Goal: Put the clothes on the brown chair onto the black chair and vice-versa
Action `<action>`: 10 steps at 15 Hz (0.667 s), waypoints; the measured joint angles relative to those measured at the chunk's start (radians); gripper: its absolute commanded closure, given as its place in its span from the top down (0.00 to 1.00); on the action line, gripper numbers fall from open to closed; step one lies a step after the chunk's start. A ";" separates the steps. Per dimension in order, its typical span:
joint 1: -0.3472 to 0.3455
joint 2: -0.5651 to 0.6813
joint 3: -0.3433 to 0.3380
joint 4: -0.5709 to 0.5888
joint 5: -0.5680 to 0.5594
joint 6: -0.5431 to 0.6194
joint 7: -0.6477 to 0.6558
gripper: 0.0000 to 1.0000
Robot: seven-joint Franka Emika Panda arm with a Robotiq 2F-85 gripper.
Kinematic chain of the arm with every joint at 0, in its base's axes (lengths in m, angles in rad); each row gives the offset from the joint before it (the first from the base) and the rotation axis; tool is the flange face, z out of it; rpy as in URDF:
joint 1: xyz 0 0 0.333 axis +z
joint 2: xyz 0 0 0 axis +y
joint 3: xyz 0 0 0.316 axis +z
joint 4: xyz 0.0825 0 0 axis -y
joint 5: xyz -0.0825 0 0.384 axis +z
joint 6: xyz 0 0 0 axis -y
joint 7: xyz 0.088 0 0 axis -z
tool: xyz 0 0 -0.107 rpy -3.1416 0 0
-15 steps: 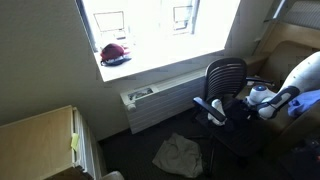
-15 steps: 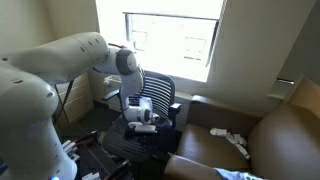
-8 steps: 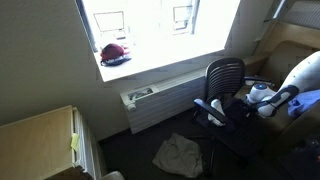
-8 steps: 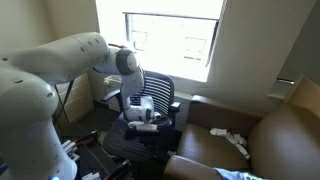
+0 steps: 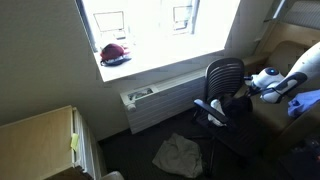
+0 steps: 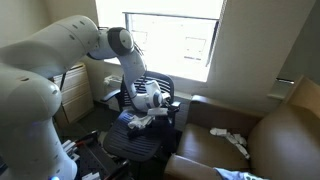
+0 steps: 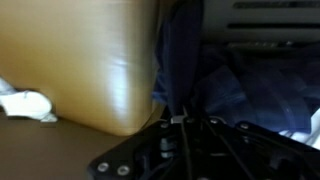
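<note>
Wrist view: one dark blue garment [image 7: 180, 60] hangs in the centre of the frame and narrows to a bunch at the gripper [image 7: 178, 122]. I read the pincer as closed on that bunch, with the cloth pinched between the fingertips. Behind the garment to the left is the tan leather side of the brown chair [image 7: 80, 60]. One white garment [image 7: 25, 103] lies at its left edge.

In an exterior view, the gripper [image 6: 140, 115] hangs just above the seat of the black chair [image 6: 165, 88], with the cloth trailing below it. I cannot make out the fingers themselves from this angle.

Chairs counted: two.
- The black mesh office chair [image 5: 225, 80] stands in front of the window.
- The brown chair [image 6: 280, 130] stands just beside it.

Garments counted: five.
- The dark blue garment is in the gripper, over the black chair.
- The white garment [image 6: 230, 140] lies on the brown chair's seat, apart from the gripper.
- Another white garment lies on the black chair.
- One light blue garment lies on the brown chair's arm.
- One pale crumpled garment [image 5: 178, 153] lies on the floor in front of the black chair, below the radiator [image 5: 160, 100].

Other items:
- One red object [image 5: 115, 53] sits on the window sill. It looks like a cap.
- One light wooden cabinet [image 5: 40, 140] stands in the near corner, well apart from both chairs.
</note>
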 measured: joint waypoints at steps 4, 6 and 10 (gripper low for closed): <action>0.217 -0.095 -0.293 -0.144 0.051 0.122 0.039 0.01; 0.324 -0.113 -0.449 -0.218 0.104 0.186 0.035 0.01; 0.408 -0.192 -0.626 -0.352 0.295 0.224 0.031 0.01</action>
